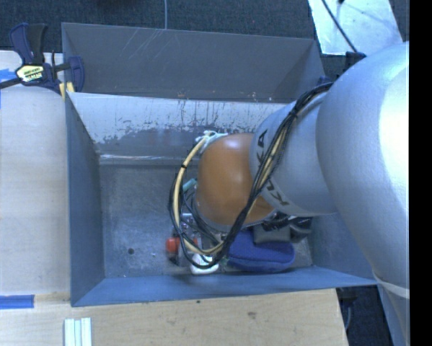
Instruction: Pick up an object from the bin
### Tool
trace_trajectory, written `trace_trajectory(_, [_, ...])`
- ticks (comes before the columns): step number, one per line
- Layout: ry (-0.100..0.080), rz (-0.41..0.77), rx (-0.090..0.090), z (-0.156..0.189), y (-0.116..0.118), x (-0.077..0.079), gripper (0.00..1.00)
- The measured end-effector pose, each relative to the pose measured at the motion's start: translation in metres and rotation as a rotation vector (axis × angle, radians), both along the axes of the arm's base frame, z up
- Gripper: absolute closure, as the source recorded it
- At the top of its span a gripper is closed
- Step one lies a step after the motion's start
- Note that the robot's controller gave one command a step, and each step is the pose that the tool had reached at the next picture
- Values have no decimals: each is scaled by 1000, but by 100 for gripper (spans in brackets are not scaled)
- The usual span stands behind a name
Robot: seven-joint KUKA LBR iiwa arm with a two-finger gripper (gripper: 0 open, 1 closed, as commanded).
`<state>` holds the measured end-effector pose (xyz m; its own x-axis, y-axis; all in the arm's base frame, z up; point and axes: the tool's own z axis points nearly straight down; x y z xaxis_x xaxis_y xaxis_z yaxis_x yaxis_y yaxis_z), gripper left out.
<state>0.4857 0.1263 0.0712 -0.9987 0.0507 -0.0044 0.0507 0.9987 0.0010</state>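
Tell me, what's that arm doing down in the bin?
Gripper low by front wall of bin. Small red thing beside it, blue thing under arm. Grip unconfirmed.

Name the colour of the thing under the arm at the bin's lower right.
The thing is dark blue, in the camera view.

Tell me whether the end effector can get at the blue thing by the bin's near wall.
Probably yes: the end effector is low in the bin right beside the blue thing, with no other thing on it.
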Motion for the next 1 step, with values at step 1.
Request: trace_trajectory(1, [-7,-6,2,136,5,23,100])
